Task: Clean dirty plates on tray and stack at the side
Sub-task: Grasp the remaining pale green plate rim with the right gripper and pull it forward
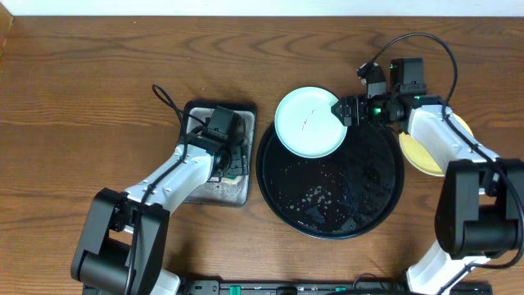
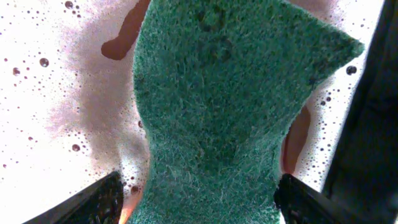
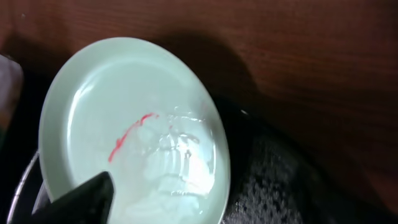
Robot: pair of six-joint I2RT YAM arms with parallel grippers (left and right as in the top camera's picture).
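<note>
A pale mint-blue plate point(image 1: 309, 123) with a thin red smear rests tilted over the far left rim of the black tray point(image 1: 332, 205). My right gripper point(image 1: 345, 110) is open at the plate's right rim. In the right wrist view one finger point(image 3: 102, 190) lies on the wet plate point(image 3: 124, 118), and the tray point(image 3: 280, 186) lies beneath. A yellow plate point(image 1: 422, 152) lies on the table right of the tray, partly under my right arm. A second mint plate is not in view. My left gripper point(image 1: 221, 152) is down in the grey pan.
The grey metal pan point(image 1: 201, 192) stands left of the tray and holds bubbly water point(image 2: 37, 124). My left gripper point(image 2: 199, 196) pinches a green sponge point(image 2: 217, 93) in it. Water drops speckle the tray floor. Cables run above both arms.
</note>
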